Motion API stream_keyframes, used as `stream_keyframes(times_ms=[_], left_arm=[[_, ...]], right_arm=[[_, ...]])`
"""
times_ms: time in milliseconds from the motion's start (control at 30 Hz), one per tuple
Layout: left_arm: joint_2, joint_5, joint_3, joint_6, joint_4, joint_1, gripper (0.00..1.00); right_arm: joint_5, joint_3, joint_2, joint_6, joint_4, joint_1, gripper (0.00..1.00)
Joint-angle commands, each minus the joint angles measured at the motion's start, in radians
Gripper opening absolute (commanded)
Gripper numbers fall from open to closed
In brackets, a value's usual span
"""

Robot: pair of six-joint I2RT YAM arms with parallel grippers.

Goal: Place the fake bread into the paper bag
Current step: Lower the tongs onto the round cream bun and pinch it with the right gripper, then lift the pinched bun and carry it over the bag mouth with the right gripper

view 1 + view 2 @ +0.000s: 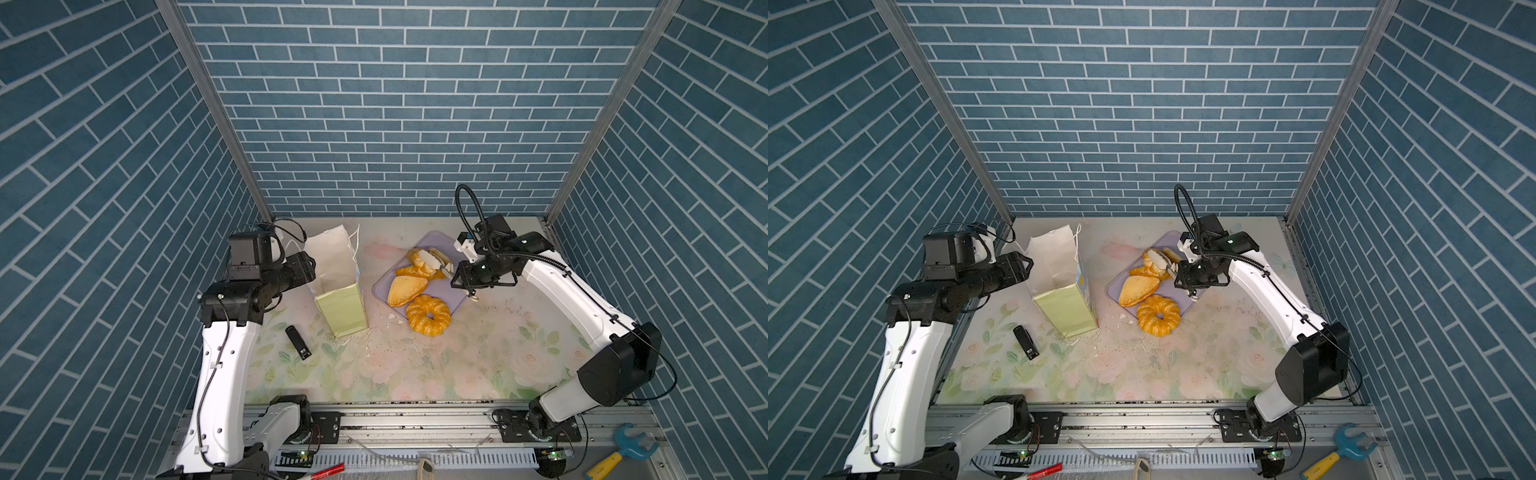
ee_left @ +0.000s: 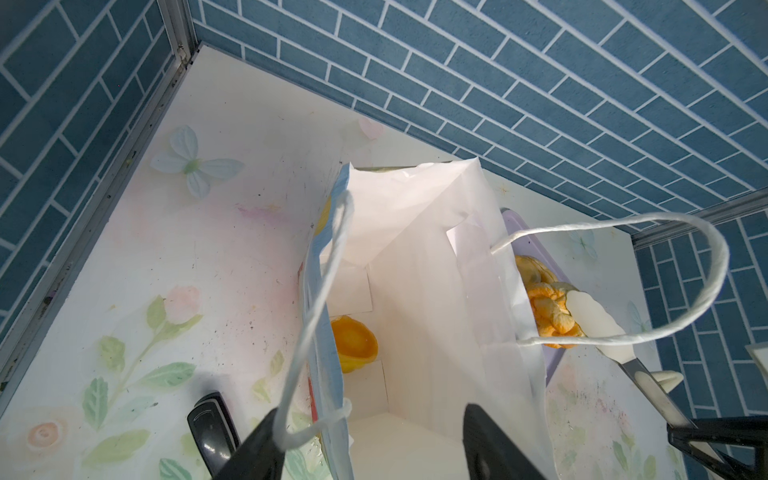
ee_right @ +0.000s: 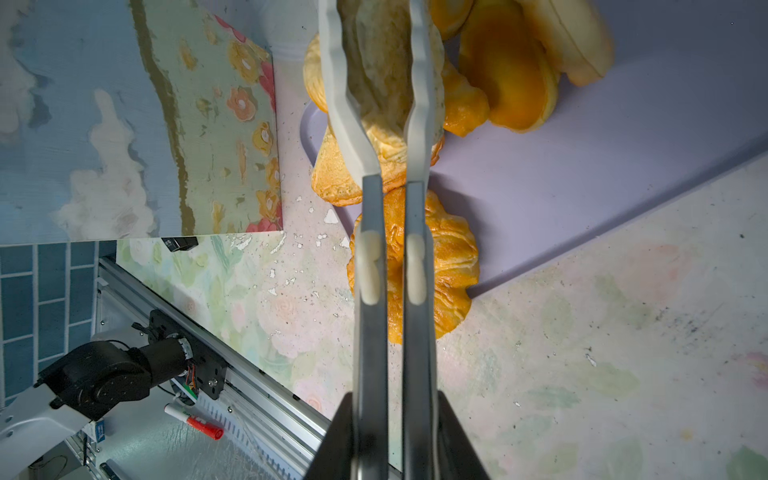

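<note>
Right gripper (image 3: 395, 424) squeezing tongs (image 3: 370, 208) on fake bread (image 3: 382, 62), left gripper (image 2: 370, 415) wide at paper bag (image 2: 436, 291)

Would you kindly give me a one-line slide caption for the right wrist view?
Right gripper squeezing tongs around a fake bread piece over the lavender tray, paper bag alongside.

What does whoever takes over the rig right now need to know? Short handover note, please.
Left gripper: open, jaws straddling the mouth of the standing paper bag.
Right gripper: shut on metal tongs, whose white tips clamp a pale roll over the lavender tray.
Done: one orange bun lies inside the bag.
Left: the clamped roll, the ring croissant overhanging the tray's edge, the triangular toast and the small pastries piled further back on the tray.
</note>
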Motion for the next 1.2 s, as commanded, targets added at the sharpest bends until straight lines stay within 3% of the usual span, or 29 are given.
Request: stream_keyframes(times_ms=[0, 367, 833, 1167], left_arm=[[-0.010, 0.020, -0.024, -0.013, 0.023, 0.001, 0.69], [-0.027, 0.021, -0.039, -0.011, 0.035, 0.001, 0.69], [-0.014, 0.000, -0.039, -0.016, 0.059, 0.001, 0.68], [-0.004, -0.024, -0.052, -0.019, 0.061, 0.001, 0.59]], right_arm=[[-0.043, 0.071, -0.009, 0.036, 0.039, 0.005, 0.14], [-0.097, 0.349, 0.021, 0.081, 0.027, 0.021, 0.14], [-0.208, 0.944, 0.300, 0.087, -0.105, 0.160, 0.15], [-0.260, 1.029, 0.363, 0.131, -0.086, 0.268, 0.15]])
